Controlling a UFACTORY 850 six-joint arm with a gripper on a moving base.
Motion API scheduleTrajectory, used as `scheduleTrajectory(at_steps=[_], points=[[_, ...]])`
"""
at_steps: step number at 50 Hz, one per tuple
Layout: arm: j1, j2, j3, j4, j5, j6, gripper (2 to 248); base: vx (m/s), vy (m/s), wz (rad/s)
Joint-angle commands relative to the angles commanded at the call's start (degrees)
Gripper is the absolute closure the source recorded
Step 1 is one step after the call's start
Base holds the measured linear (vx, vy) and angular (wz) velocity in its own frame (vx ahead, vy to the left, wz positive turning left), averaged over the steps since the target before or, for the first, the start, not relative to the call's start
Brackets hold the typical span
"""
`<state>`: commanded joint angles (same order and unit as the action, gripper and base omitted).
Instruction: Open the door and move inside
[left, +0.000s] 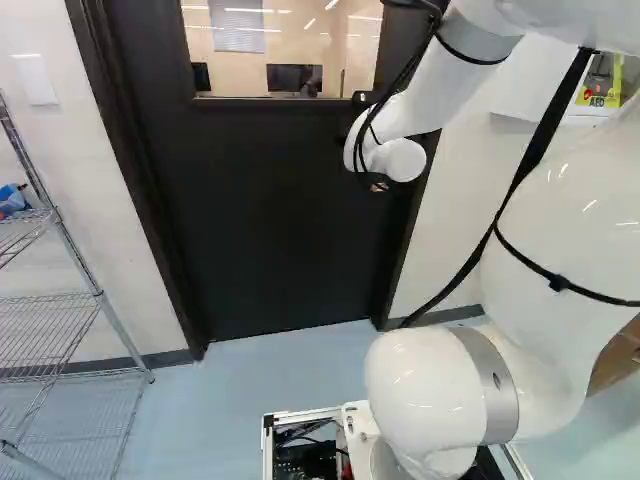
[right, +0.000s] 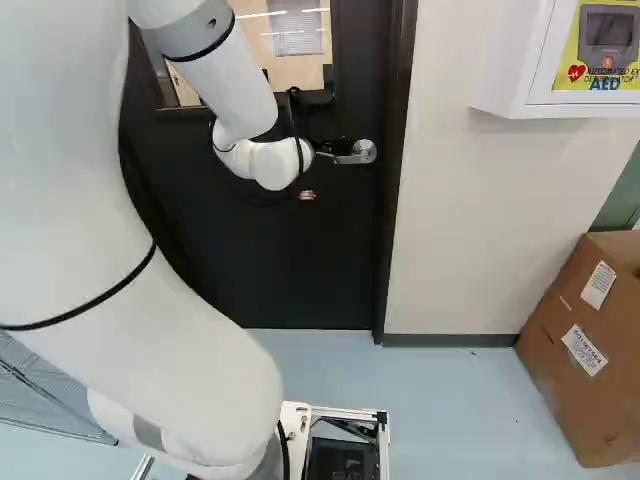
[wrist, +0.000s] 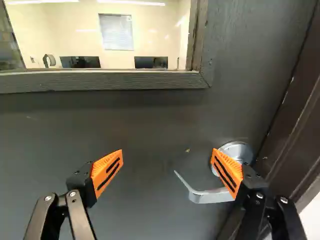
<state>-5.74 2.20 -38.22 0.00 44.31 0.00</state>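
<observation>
The dark door (left: 260, 210) stands closed in its frame, a window in its upper part. In the right base view my gripper (right: 307, 195) is mostly hidden behind the wrist; a bit of orange shows near the silver lever handle (right: 357, 153). In the wrist view the gripper (wrist: 168, 152) has its two fingers wide apart, nothing gripped. One orange-padded finger overlaps the handle's round base (wrist: 239, 151); the lever (wrist: 212, 196) reaches from behind that finger into the space between the two. Whether finger and handle touch, I cannot tell.
The dark door frame (right: 398, 170) borders the handle side. Beyond it a white AED cabinet (right: 505, 60) hangs on the wall, with a cardboard box (right: 585, 345) on the floor below. A wire shelf (left: 60, 330) stands at the left of the left base view.
</observation>
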Motion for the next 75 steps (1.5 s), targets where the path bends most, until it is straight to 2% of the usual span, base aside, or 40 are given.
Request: scheduleTrajectory(at_steps=[75], points=[[-0.4,-8.3,1.1,0.0,0.0,0.0,3,0.0,0.0,0.0]])
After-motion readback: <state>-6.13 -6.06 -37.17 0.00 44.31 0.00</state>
